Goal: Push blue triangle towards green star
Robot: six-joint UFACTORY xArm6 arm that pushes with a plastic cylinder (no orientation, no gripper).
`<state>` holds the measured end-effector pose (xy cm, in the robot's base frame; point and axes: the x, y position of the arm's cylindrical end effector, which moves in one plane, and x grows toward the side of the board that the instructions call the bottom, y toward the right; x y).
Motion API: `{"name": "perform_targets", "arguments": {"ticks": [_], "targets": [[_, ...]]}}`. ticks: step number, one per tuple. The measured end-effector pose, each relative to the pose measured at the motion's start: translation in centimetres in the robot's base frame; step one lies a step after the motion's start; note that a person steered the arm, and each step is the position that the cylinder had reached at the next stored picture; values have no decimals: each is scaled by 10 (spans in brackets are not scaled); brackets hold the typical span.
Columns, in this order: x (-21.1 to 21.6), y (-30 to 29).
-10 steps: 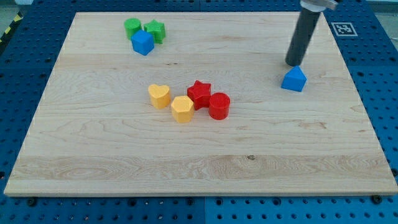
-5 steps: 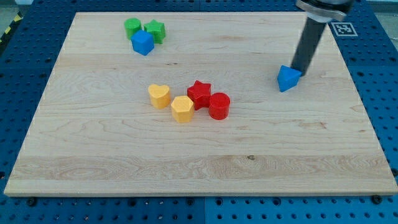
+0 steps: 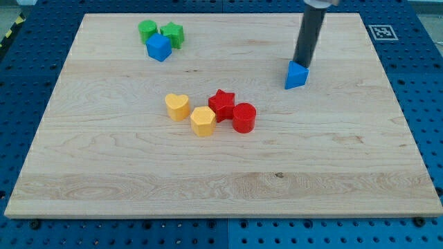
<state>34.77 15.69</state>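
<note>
The blue triangle (image 3: 296, 75) lies on the wooden board (image 3: 221, 187) at the view's upper right. My tip (image 3: 302, 64) stands right behind it, at its upper right edge, and seems to touch it. The green star (image 3: 173, 34) sits far off at the view's upper left, beside a green round block (image 3: 147, 30) and a blue cube (image 3: 158, 48).
A cluster sits mid-board: a yellow heart (image 3: 178, 106), a yellow hexagon (image 3: 203, 121), a red star (image 3: 222, 104) and a red cylinder (image 3: 243, 117). A blue pegboard surrounds the board, with a printed marker (image 3: 383, 32) at the upper right.
My tip swung from the triangle's top to its right side and moved left. The blue triangle slid left and slightly up, turning as it went. Other blocks have not moved.
</note>
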Motion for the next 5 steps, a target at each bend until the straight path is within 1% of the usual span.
{"name": "perform_targets", "arguments": {"ticks": [1, 2, 3, 4, 5], "targets": [[18, 14], [26, -4], [-5, -57], [-14, -70], [14, -32]]}}
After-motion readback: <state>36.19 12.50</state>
